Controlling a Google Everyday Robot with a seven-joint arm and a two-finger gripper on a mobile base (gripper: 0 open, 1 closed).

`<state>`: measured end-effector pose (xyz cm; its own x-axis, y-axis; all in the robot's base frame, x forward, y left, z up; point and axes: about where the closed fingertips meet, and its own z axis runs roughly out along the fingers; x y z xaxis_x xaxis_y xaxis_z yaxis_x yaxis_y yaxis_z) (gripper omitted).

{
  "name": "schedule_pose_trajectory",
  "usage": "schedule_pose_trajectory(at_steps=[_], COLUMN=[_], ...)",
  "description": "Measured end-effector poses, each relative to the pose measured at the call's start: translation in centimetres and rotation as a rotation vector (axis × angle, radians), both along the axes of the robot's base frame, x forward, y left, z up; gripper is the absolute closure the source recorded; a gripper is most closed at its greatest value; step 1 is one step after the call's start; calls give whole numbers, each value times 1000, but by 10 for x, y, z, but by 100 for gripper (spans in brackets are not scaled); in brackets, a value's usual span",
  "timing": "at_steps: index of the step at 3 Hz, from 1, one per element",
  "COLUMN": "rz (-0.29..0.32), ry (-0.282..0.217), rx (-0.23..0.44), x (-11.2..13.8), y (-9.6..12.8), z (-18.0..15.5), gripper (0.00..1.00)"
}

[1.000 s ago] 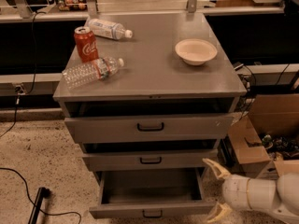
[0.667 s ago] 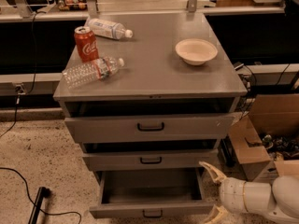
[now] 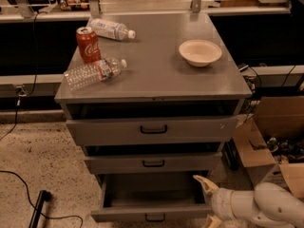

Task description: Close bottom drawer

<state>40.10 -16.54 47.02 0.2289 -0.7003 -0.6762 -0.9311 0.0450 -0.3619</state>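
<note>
The bottom drawer [image 3: 153, 214] of the grey cabinet stands pulled out, with its empty inside showing and a small black handle [image 3: 155, 218] on its front. My gripper [image 3: 207, 201] is at the lower right, on a white arm, right beside the drawer's right front corner. Its two pale fingers [image 3: 203, 181] are spread apart with nothing between them. The lower finger is partly cut off by the frame's bottom edge.
The middle drawer [image 3: 153, 163] and top drawer [image 3: 153, 129] stand slightly out. On the cabinet top are a red soda can [image 3: 88, 44], two plastic bottles [image 3: 94, 71] [image 3: 112, 30] and a white bowl [image 3: 200, 52]. Cardboard boxes [image 3: 270, 137] stand to the right. A black cable [image 3: 19, 179] lies on the floor at left.
My gripper has moved left and a little down, closer to the bottom drawer's right front corner. The drawer has not moved.
</note>
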Motion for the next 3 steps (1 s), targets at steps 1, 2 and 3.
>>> schedule_pose_trajectory(at_steps=[1, 2, 3], rz=[25, 26, 20], ry=[28, 41, 80], rx=[-19, -8, -31], x=[0, -3, -2], y=[3, 7, 6], z=[-55, -62, -84], gripper=[0, 0, 0])
